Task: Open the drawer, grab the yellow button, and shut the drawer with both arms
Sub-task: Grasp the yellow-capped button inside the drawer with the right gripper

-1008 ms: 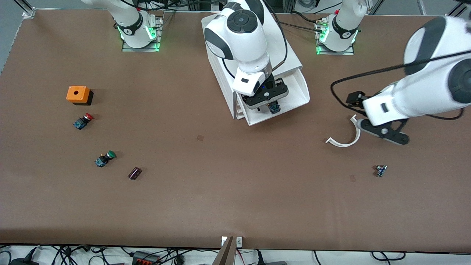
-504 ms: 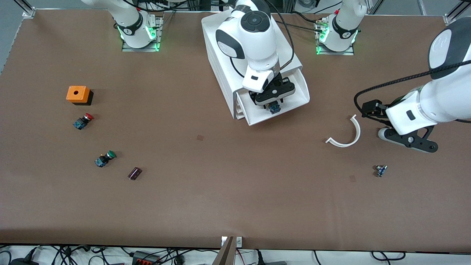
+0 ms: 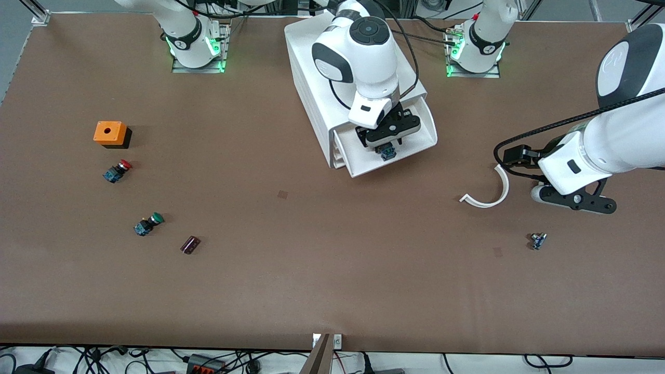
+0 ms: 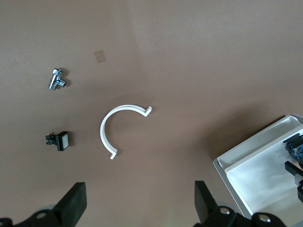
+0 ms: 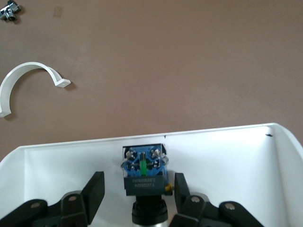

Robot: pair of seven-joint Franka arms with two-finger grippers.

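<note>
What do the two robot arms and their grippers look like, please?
Both arms, right arm and left arm, are glossy white jointed shells with dark grey-black bands and round caps, black cables looping alongside. Each base glows green. The right gripper and left gripper are black two-finger units on black plates.

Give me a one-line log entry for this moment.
drawer: open | right gripper: open, straddling button in drawer | left gripper: open, over table beside white arc

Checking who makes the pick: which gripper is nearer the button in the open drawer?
Right. The right gripper is down in the drawer, jaws open either side of the button. The left gripper hangs over the table by the white curved piece.
</note>
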